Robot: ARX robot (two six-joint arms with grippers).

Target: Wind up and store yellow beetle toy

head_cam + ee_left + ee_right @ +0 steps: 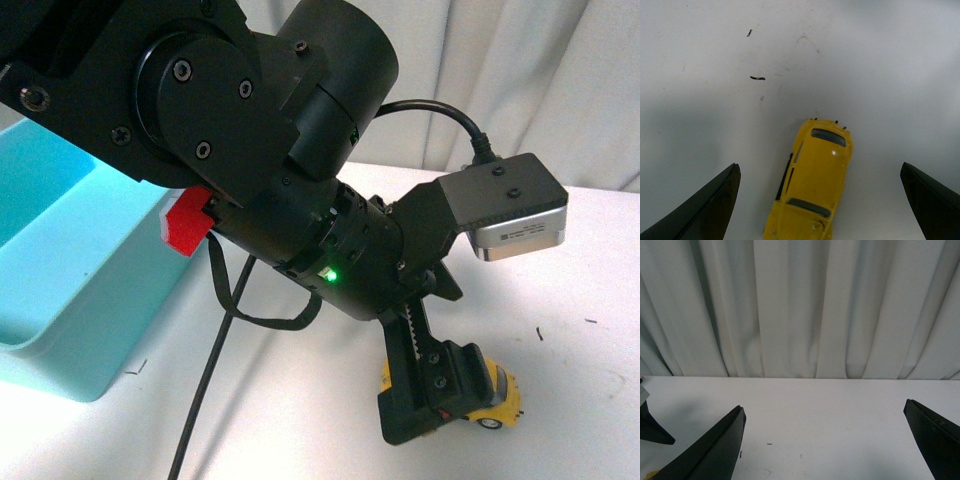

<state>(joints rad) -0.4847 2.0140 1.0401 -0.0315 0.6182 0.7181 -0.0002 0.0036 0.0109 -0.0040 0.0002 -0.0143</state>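
yellow beetle toy (pixel 812 180) lies untouched inside the wide-spread left gripper (pixel 819 165).

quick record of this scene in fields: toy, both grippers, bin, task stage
toy: yellow beetle toy on its wheels on the white table
left gripper: open, jaws either side of the toy, not touching it
right gripper: open, empty, facing the curtain
bin: light blue bin on the table, to the robot's left of the toy
task stage: toy not yet gripped

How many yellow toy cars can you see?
1. The yellow beetle toy sits on the white table, in the gap of the open left pincer. Another could hide behind the left arm.
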